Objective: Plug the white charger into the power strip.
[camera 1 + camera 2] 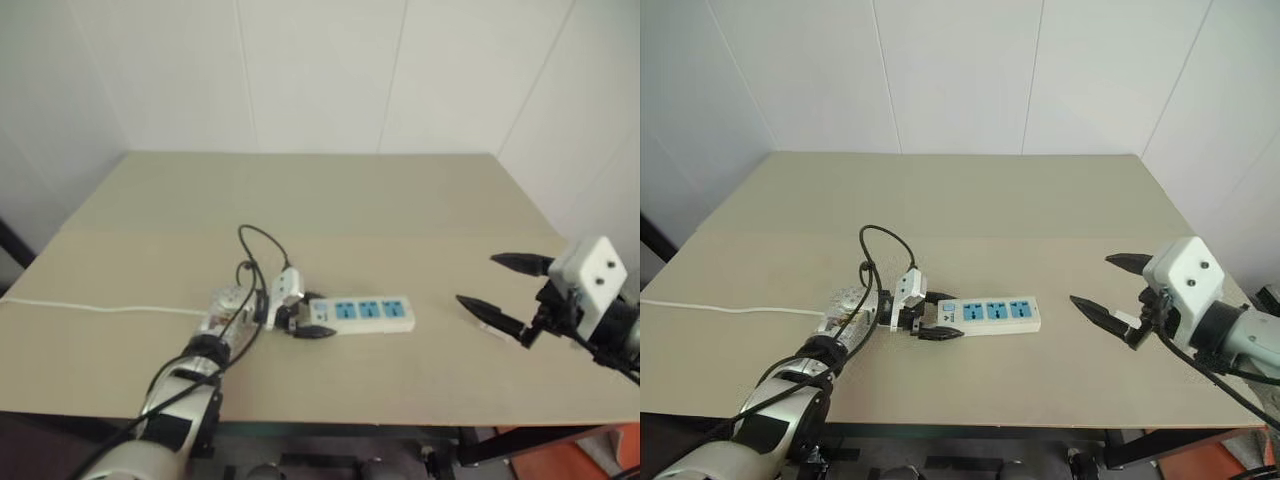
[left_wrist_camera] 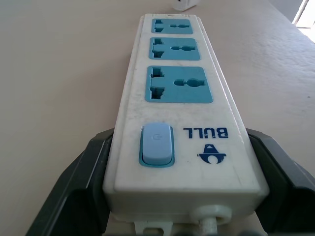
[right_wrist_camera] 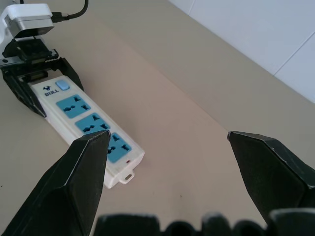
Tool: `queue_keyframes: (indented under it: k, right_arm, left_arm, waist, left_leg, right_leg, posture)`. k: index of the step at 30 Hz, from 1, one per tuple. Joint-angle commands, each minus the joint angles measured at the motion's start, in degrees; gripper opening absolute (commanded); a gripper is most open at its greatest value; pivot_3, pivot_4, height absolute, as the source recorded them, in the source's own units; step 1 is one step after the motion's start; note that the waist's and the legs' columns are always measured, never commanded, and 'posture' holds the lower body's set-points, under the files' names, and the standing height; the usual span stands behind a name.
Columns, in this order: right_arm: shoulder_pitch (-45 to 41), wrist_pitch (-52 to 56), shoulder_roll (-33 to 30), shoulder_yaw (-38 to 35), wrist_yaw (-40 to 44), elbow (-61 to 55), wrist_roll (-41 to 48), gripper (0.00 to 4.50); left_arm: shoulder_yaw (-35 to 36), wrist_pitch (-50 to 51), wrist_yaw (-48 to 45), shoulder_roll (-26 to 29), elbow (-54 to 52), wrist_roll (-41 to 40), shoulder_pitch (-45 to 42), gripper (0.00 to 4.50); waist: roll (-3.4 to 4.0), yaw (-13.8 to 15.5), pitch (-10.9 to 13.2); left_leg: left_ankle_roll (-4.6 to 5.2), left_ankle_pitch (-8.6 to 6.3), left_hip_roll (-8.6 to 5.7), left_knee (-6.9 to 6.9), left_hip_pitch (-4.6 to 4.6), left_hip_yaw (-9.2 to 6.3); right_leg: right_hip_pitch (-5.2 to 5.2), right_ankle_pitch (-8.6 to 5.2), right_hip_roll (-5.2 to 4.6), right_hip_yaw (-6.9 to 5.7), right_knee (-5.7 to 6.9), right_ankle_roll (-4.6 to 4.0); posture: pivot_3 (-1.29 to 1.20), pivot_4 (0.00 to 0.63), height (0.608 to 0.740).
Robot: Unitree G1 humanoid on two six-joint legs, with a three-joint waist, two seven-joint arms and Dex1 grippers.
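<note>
The left hand (image 1: 930,316) pinches the switch end of the power strip (image 1: 990,314), a flat glossy white plastic bar with three blue socket panels, lying near the table's (image 1: 1040,200) middle. At three o'clock, the right hand (image 1: 1105,285) hovers, fingers spread.

Power strip (image 2: 179,123) lies flat on the tan table (image 2: 59,73), running straight away from the left gripper (image 2: 179,196). Its switch end sits between the two black fingers (image 2: 81,187), one pressed against each long side, clamped on it. Blue switch (image 2: 157,145) nearest the fingers, then "BULL" logo (image 2: 205,132), then three blue socket panels in a row. Small white object (image 2: 186,4) just past the strip's far end, cut off, can't identify.
</note>
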Motion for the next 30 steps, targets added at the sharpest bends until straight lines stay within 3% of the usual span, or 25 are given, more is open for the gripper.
queue_keyframes:
  k: [1, 9, 13, 17, 23, 30]
  right_arm:
    - [-2.5, 0.7, -1.7, -0.6, -0.4, 0.7, 1.1, 4.5]
    - [-7.3, 6.8, -15.0, 4.2, 7.7, 7.1, 2.3, 4.5]
    - [-12.2, 10.3, -23.0, 11.4, 11.0, 12.1, 0.6, 4.5]
    - [-20.7, 11.2, -28.7, 24.1, 14.5, 17.9, -4.7, 4.5]
    - [-32.3, 8.1, -27.2, 39.4, 20.9, 26.5, -15.4, 4.5]
    - [-41.7, 3.4, -22.1, 50.9, 28.8, 36.9, -27.3, 4.5]
  left_arm:
    - [-0.3, 2.2, -2.0, -0.1, -6.7, -2.8, 1.6, 3.31]
    - [-3.3, 6.1, -0.8, 2.6, -15.5, -1.8, 7.8, 3.31]
    - [-5.1, 6.0, 0.5, 3.0, -16.0, -0.9, 9.4, 3.31]
    - [-5.7, 6.5, 4.1, 2.6, -14.4, 0.2, 8.7, 3.31]
    - [-6.7, 6.7, 4.0, 2.1, -14.5, -0.8, 8.8, 3.31]
    - [-8.0, 7.9, 0.3, 2.2, -15.8, -1.4, 8.9, 3.31]
  waist:
    - [0.0, 0.0, 0.0]
    - [0.02, -0.1, 0.0]
    - [0.04, -0.2, 0.0]
    - [0.08, -0.2, 0.0]
    - [0.1, 0.1, 0.0]
    - [0.14, 0.0, 0.0]
  left_leg:
    - [0.0, 0.0, 0.0, 0.0, -0.03, -0.01]
    - [0.0, 0.0, 0.03, 0.01, -0.04, -0.01]
    - [0.01, 0.0, 0.05, -0.01, 0.03, 0.03]
    - [0.01, -0.01, 0.06, -0.01, 0.09, 0.07]
    - [0.0, 0.0, 0.05, 0.01, 0.11, 0.1]
    - [0.0, 0.0, 0.04, 0.01, 0.06, 0.1]
  right_leg:
    - [-0.02, 0.0, 0.0, 0.0, 0.01, -0.01]
    - [-0.07, 0.01, 0.01, -0.01, 0.02, -0.02]
    - [-0.04, 0.0, 0.0, 0.0, 0.0, -0.02]
    - [-0.02, -0.01, 0.0, 0.01, 0.0, -0.03]
    - [0.01, -0.02, -0.03, 0.01, -0.06, 0.03]
    - [-0.05, -0.01, -0.03, 0.0, -0.05, 0.0]
  posture:
    - [0.0, 0.15, 0.74]
    - [0.0, 0.15, 0.74]
    - [0.0, 0.15, 0.74]
    - [0.0, 0.15, 0.74]
    - [0.0, 0.15, 0.74]
    - [0.0, 0.15, 0.74]
